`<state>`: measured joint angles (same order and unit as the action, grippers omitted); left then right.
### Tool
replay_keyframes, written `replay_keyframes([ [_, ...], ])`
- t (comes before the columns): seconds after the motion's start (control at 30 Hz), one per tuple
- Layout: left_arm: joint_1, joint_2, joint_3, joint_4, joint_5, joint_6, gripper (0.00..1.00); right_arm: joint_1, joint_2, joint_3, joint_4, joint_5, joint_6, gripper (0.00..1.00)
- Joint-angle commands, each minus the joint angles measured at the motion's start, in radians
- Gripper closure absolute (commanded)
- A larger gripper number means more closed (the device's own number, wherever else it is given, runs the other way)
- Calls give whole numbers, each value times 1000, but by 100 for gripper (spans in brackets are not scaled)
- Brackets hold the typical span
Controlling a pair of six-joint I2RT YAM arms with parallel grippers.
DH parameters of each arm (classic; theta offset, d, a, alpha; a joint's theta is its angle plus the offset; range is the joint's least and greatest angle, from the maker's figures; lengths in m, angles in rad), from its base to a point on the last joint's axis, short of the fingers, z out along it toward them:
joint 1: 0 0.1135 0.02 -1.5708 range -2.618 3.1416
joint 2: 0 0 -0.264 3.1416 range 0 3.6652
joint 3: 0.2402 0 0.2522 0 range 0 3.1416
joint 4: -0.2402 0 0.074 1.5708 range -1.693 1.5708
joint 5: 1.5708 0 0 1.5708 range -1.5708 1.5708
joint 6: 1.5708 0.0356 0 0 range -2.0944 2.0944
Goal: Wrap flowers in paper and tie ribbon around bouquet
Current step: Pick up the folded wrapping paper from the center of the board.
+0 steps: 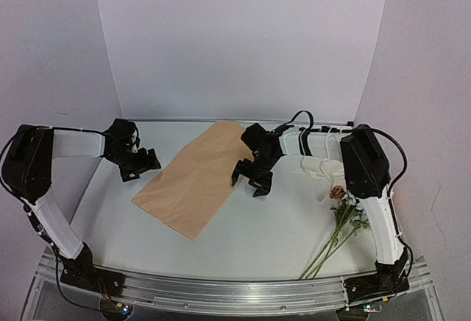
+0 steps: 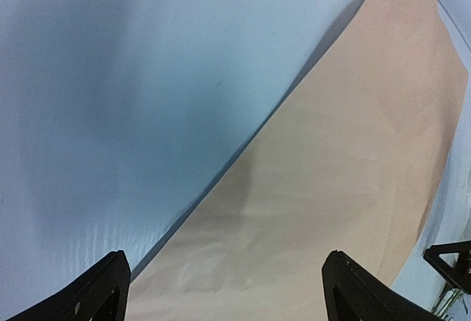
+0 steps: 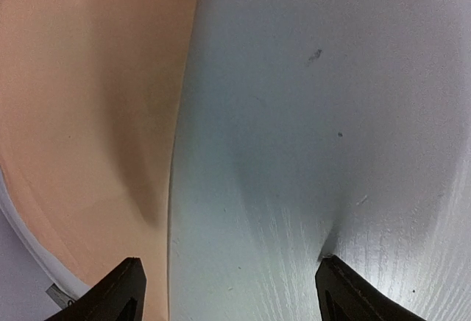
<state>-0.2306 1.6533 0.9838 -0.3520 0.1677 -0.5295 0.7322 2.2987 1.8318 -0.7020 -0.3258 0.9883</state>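
Flowers (image 1: 340,221) lie at desk (image 1: 257,251) front right, beside your right arm's base: cramped reach, and thin stems may slip or bend. Paper (image 1: 195,181) lies flat mid-desk: your pinch may skid or crease it. Left jaws and right jaws flank it, both wide, empty.
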Motion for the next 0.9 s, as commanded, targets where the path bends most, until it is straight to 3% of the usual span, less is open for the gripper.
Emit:
replay_keyframes([
  [0.0,9,150,191,104,109,162,6,6,40,41,41,1,33,18],
  [0.33,10,531,582,4,259,314,15,3,65,26,69,-8,45,18],
  [0.63,-7,626,725,-41,339,319,29,-8,108,83,70,-33,50,21],
  [0.87,-26,688,819,-113,368,343,48,-12,148,127,68,-55,67,24],
])
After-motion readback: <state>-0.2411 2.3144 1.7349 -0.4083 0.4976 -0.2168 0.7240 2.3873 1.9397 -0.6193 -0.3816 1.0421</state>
